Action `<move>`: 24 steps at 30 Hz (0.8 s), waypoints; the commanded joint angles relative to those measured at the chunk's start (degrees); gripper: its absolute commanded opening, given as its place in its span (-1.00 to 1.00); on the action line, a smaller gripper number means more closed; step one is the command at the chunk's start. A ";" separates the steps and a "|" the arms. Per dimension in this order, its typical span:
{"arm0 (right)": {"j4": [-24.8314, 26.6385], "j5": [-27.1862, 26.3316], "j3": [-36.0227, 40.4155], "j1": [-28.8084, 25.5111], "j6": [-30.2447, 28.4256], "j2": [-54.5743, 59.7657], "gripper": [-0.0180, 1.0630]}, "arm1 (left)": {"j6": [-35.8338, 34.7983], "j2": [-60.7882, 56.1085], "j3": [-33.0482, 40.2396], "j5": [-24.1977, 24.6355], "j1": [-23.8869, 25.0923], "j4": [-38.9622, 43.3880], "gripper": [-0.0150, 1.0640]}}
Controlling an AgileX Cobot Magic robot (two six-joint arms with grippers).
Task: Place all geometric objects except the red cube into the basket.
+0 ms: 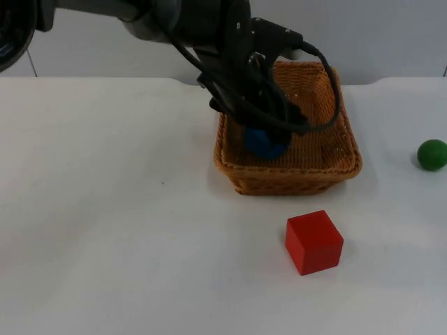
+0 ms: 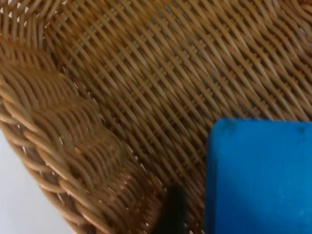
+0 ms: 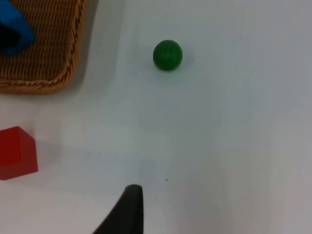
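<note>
Reaching into basket, left pincer open at blue block | white table

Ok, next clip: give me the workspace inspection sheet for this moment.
Surface: white table, no spills seen.
Job's things: blue block inside the wicker basket; green ball on the table to the basket's right, apart from it; red cube on the table in front of the basket.
Clutter: nothing seen.
Grippers: left claw reaches down into the basket at the blue block; right claw waits above bare table, away from the ball.
Cables: not assessed.
Surroundings: grey partition wall behind the table.
</note>
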 commanded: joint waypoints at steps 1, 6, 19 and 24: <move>-0.20 -0.97 0.19 -0.43 -0.02 -0.11 0.98 | 0.07 -0.87 -0.60 1.04 -0.09 -0.95 0.63; -0.20 -0.97 0.19 -0.43 -0.02 -0.11 0.98 | 0.07 -4.19 -0.60 4.74 -0.09 -4.59 0.72; -0.20 -1.22 0.19 -0.43 -0.02 -0.11 0.98 | 0.50 -15.84 -0.49 18.80 -0.09 -11.97 0.72; -0.31 -1.31 0.19 -0.43 -0.02 -0.11 0.98 | 3.60 -18.81 1.38 23.21 -0.09 -14.19 0.72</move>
